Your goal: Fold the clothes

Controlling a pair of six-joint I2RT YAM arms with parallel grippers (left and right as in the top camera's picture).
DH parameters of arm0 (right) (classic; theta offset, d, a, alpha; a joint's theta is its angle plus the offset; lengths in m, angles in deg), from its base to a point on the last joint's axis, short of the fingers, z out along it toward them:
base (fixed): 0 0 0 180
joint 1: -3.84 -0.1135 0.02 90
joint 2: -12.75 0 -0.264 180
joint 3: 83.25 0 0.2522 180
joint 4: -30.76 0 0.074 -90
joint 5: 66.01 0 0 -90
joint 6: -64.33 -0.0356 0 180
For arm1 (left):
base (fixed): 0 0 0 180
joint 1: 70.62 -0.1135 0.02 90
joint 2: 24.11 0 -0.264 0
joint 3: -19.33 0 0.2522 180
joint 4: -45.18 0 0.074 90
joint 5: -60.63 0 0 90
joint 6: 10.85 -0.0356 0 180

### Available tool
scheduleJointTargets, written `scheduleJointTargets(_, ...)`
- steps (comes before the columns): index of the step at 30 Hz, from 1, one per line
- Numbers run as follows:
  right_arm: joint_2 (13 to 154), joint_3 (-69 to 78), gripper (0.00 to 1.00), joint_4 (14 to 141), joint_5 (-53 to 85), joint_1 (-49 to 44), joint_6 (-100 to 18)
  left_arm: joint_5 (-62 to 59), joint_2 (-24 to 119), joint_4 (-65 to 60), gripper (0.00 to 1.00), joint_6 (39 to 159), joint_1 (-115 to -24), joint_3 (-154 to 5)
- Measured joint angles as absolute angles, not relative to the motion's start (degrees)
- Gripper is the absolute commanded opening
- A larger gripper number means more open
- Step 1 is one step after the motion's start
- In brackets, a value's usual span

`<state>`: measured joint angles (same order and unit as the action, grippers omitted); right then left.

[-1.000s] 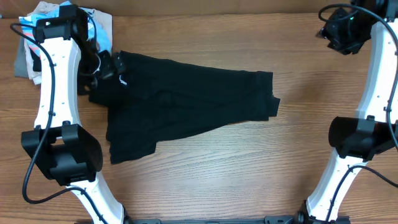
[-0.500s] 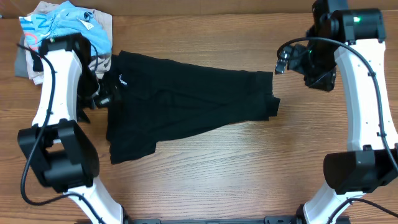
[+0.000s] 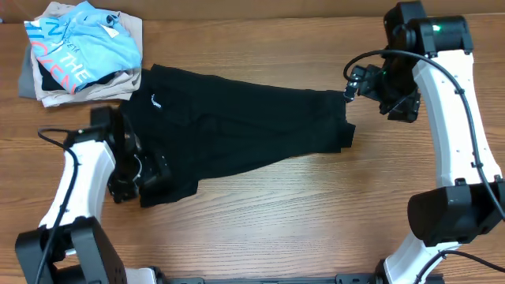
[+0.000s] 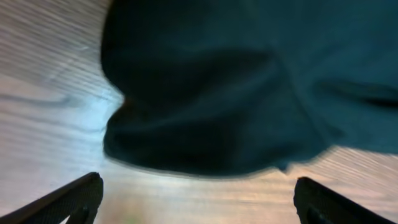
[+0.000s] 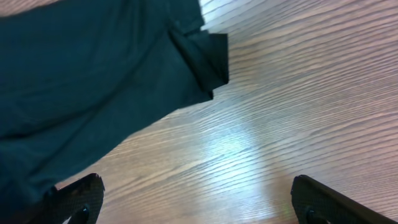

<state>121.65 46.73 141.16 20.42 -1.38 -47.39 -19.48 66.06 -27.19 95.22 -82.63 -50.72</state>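
The clothes [image 3: 237, 126], a black garment with a small white logo [image 3: 155, 102], lie spread across the table's middle. My left gripper [image 3: 155, 172] sits low at the garment's lower-left corner. In the left wrist view the dark fabric [image 4: 224, 93] fills the upper part, and my left gripper [image 4: 199, 199] is open over bare wood just short of the hem. My right gripper [image 3: 352, 83] hovers at the garment's right end. In the right wrist view the folded corner [image 5: 205, 56] lies ahead, and my right gripper [image 5: 196, 199] is open with only table between its fingers.
A pile with a light blue lettered shirt [image 3: 83, 43] on beige and grey garments [image 3: 71, 93] sits at the table's far left corner, touching the black garment's upper-left end. Bare wood table [image 3: 316, 213] runs along the front and right.
My left arm has swung from the garment's upper-left end down to its lower-left corner. My right arm has come in from the far right corner to the garment's right end.
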Motion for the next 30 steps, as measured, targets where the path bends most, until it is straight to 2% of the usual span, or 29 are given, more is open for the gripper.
scheduleJointTargets(11, 121.65, 46.73, 1.0, 141.58, 21.46, -4.41, -47.98, -23.83, 67.33, -21.9, 0.97, 97.65, -86.74, -47.4)
scheduleJointTargets(19, 121.65, 46.73, 1.0, 141.6, 21.66, -4.39, -48.13, -23.78, 69.19, -16.11, 0.86, 97.78, -86.89, -44.19)
scheduleJointTargets(21, 121.65, 46.73, 1.0, 141.6, 21.7, -4.39, -48.26, -23.69, 70.52, -15.15, 0.72, 97.85, -86.89, -44.15)
scheduleJointTargets(22, 121.65, 46.73, 1.0, 141.58, 21.84, -4.39, -48.39, -23.83, 71.18, -14.78, 0.62, 97.87, -86.89, -44.19)
scheduleJointTargets(24, 121.65, 46.73, 1.0, 141.56, 21.95, -4.41, -48.52, -24.04, 71.39, -14.3, 0.31, 97.76, -86.91, -44.23)
scheduleJointTargets(26, 121.65, 46.64, 0.99, 141.36, 22.08, -4.41, -48.59, -24.0, 71.64, -13.88, 0.08, 97.61, -86.89, -44.23)
scheduleJointTargets(27, 121.65, 46.34, 0.98, 140.97, 22.1, -4.41, -48.59, -23.96, 71.72, -13.75, 0.04, 97.58, -86.89, -44.23)
scheduleJointTargets(30, 121.65, 44.11, 0.98, 139.53, 22.14, -4.39, -48.68, -23.5, 71.92, -13.68, 0.04, 97.39, -86.89, -44.23)
